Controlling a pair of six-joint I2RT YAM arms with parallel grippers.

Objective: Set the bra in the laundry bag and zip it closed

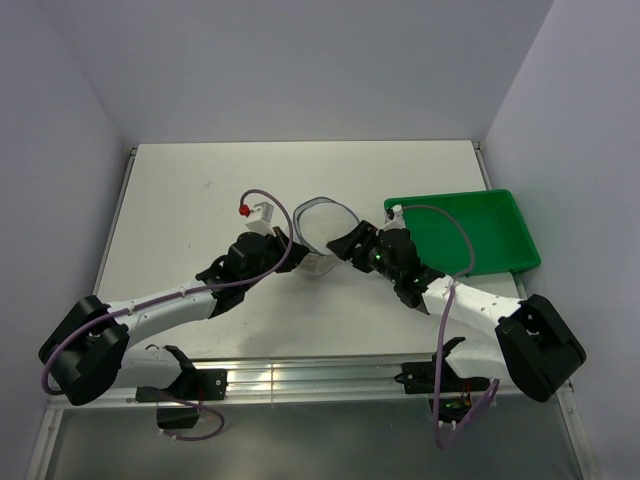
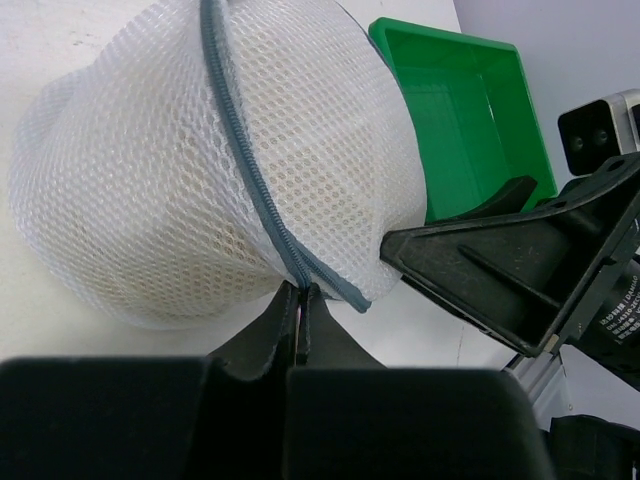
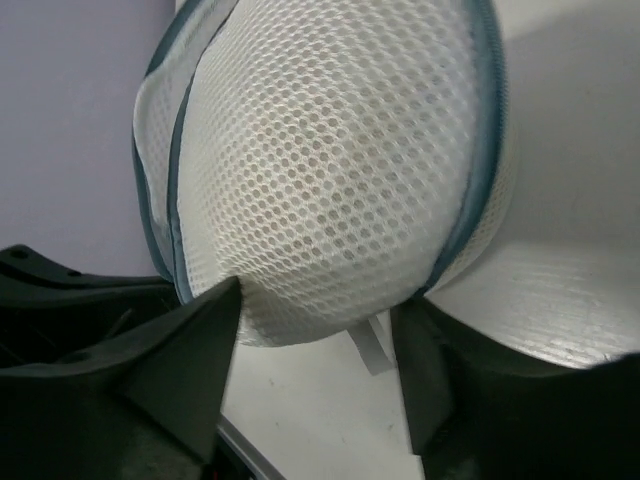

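Laundry bag [image 1: 322, 235]: on the table, touching the left tips, bulging into the right gap.
Left claw [image 2: 300, 300]: pinched closed at the zipper [image 2: 240, 150]; tape caught or not, hard to tell.
Right claw [image 3: 318, 305]: spread wide, a finger either side of the bag.
Handling: light, soft mesh (stiff only at the hoops), likely to collapse and slide.
Hold: pull tab [image 3: 368, 345], low in the right gap.

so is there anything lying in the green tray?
No, the green tray shows only its bare floor in the top view, with nothing lying inside its walls.
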